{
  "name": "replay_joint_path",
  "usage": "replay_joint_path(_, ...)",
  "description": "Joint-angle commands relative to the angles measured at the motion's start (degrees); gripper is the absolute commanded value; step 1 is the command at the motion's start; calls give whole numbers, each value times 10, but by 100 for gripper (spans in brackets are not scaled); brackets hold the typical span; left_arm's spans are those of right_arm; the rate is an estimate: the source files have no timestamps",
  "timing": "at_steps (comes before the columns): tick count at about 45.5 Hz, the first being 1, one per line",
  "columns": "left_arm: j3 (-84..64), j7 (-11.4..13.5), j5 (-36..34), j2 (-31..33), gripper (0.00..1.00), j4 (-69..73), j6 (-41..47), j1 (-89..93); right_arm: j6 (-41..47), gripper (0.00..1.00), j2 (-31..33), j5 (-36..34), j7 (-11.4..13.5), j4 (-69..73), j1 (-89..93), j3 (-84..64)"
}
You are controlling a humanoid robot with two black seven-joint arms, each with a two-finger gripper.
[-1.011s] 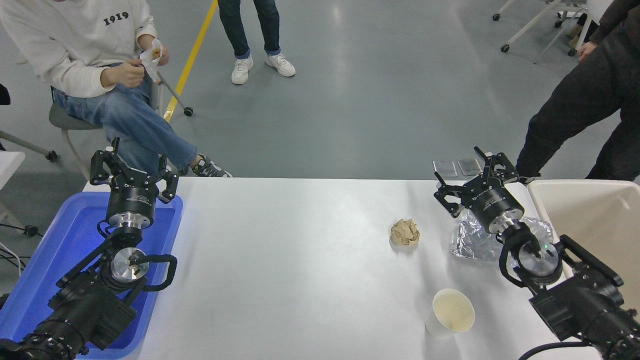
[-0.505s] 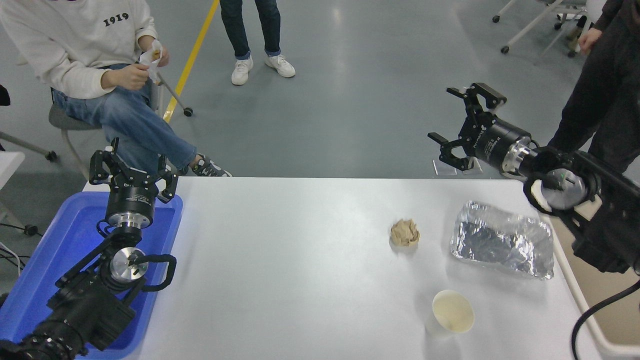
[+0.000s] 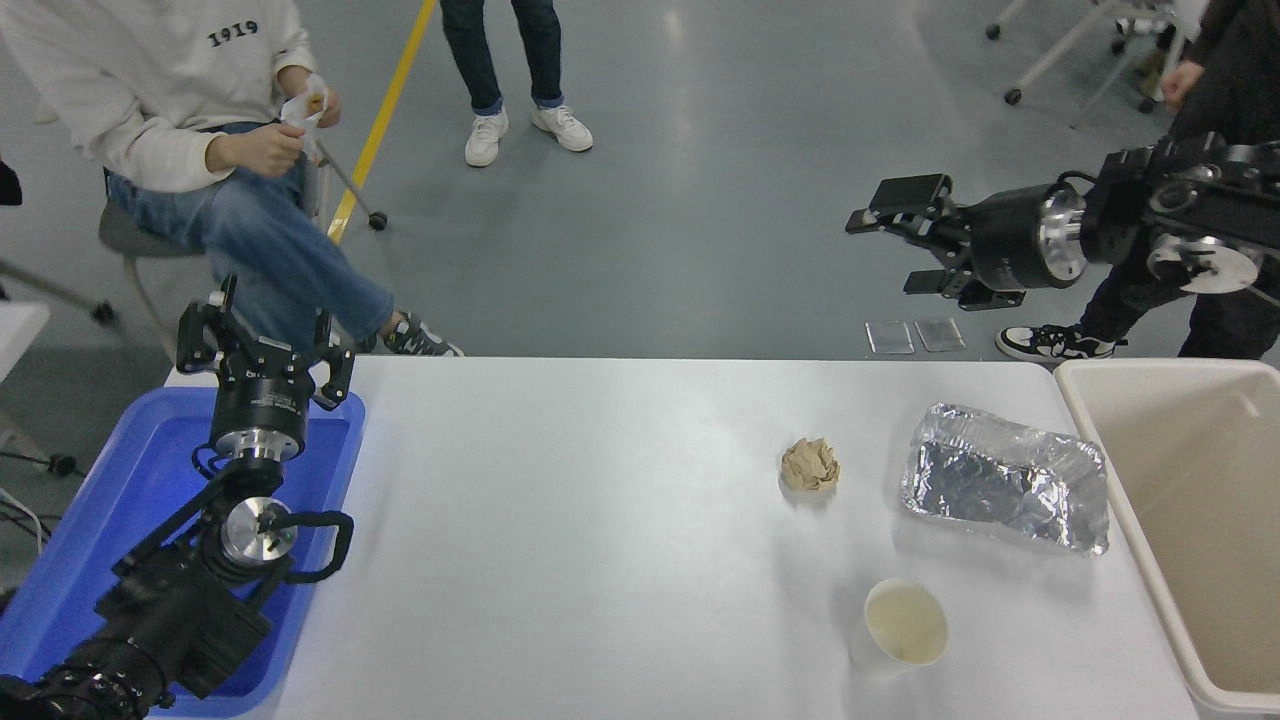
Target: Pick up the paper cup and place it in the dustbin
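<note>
The white paper cup point(image 3: 897, 627) stands upright near the table's front edge, right of centre, its cream inside showing. The beige dustbin point(image 3: 1106, 450) stands at the table's right end. My right gripper point(image 3: 895, 245) is open and empty, raised high beyond the table's far edge and pointing left, far from the cup. My left gripper point(image 3: 262, 335) is parked open over the blue tray at the lower left.
A crumpled tan paper ball point(image 3: 810, 465) lies mid-table. A crinkled silver foil tray point(image 3: 1005, 490) lies between it and the dustbin. The blue plastic tray point(image 3: 110, 520) is at the left. One person sits at the far left, another stands at the far right.
My right arm has swung up and away from the foil tray, rising from above the table to higher at the right, the gripper now pointing left. The cup has not moved.
</note>
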State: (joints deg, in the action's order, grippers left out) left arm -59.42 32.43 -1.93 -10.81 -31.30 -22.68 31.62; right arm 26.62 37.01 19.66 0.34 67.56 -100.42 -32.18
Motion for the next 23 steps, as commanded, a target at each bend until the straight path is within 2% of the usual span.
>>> replay_joint_path(1,0,0,0,0,99,0,0,-1,28,100,-1,33,-1,182,-189,-187)
replay_joint_path(11,0,0,0,0,99,0,0,-1,106,100,-48,32,-3,240,-288,-303)
replay_joint_path(17,0,-1,0,0,99,0,0,-1,184,100,-55,3,-5,250,-366,-315)
replay_joint_path(23,0,-1,0,0,99,0,0,-1,184,100,-59,-21,-5,257,-406,-322)
